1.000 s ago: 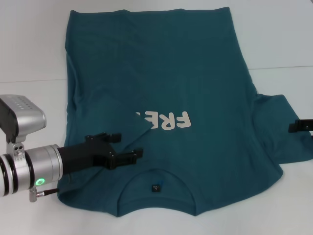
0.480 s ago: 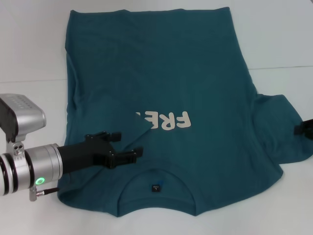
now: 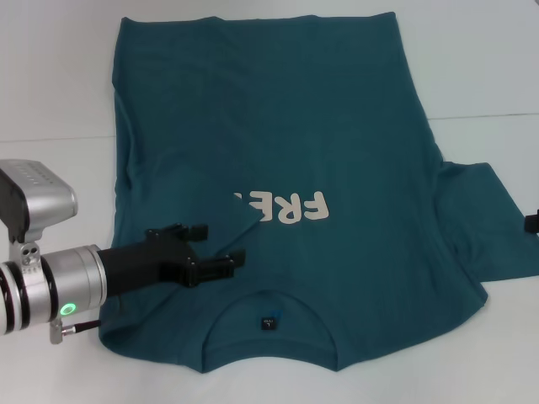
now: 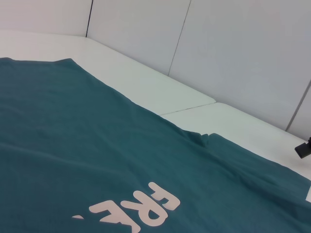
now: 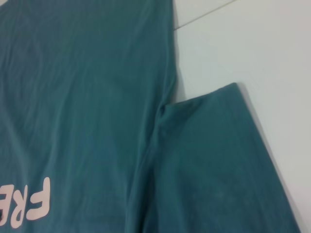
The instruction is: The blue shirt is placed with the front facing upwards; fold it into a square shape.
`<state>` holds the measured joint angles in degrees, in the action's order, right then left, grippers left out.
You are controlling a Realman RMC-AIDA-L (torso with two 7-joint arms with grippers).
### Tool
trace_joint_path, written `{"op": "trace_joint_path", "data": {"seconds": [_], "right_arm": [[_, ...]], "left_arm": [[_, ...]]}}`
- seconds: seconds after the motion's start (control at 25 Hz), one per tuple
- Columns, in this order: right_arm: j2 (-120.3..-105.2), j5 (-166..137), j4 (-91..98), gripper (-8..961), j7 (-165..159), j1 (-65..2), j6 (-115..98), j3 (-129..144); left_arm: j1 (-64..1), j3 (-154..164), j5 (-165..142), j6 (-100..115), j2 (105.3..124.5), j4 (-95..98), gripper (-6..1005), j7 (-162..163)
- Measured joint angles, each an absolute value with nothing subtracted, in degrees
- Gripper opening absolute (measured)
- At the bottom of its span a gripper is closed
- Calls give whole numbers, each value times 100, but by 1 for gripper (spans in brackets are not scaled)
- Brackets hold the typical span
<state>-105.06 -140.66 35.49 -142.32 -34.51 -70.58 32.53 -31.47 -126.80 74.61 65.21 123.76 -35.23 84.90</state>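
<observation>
The blue shirt (image 3: 337, 126) lies flat on the white table (image 3: 50, 84), collar (image 3: 269, 324) nearest me and its cream print (image 3: 295, 207) facing up. Its left sleeve is folded inward over the chest and hides part of the print. The right sleeve (image 3: 484, 223) lies spread out flat. My left gripper (image 3: 225, 244) is open and empty, low over the shirt beside the folded sleeve, just above the collar. Only a black tip of my right gripper (image 3: 532, 223) shows at the right edge, beside the right sleeve. The shirt also shows in the left wrist view (image 4: 73, 145) and the right wrist view (image 5: 87, 97).
Bare white table surrounds the shirt on the left, the right (image 3: 488, 76) and the near side. A seam line (image 3: 480, 116) crosses the tabletop. Grey wall panels (image 4: 233, 48) stand behind the table's far edge.
My right gripper has drawn back to the right, off the right sleeve, and is nearly out of the head view. My left gripper has barely shifted.
</observation>
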Motion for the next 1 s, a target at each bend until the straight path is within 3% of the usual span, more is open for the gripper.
{"op": "trace_joint_path", "data": {"seconds": [0.04, 0.32, 0.48, 0.68, 0.8, 1.0], "right_arm": [[-10496, -14071, 3549, 11, -14241, -3442, -7073, 3245], [-10201, -14134, 3562, 44, -14528, -3425, -7689, 3182], [-10162, -14399, 3553, 63, -14601, -3405, -7708, 3190], [-10209, -14621, 3516, 274, -14601, -3396, -7386, 3185], [-10234, -14739, 3508, 508, -14601, -3422, -7314, 3216], [-10286, -14816, 3501, 680, -14601, -3459, -7158, 3238]], "left_arm": [[-3146, -12680, 7460, 6521, 12378, -3521, 875, 8490], [-3146, -12657, 7430, 6521, 12384, -3516, 876, 8492], [-3146, -12656, 7428, 6522, 12385, -3516, 876, 8491], [-3146, -12656, 7426, 6520, 12392, -3473, 876, 8484], [-3146, -12656, 7426, 6514, 12392, -3462, 876, 8481], [-3146, -12654, 7420, 6512, 12392, -3444, 876, 8481]]}}
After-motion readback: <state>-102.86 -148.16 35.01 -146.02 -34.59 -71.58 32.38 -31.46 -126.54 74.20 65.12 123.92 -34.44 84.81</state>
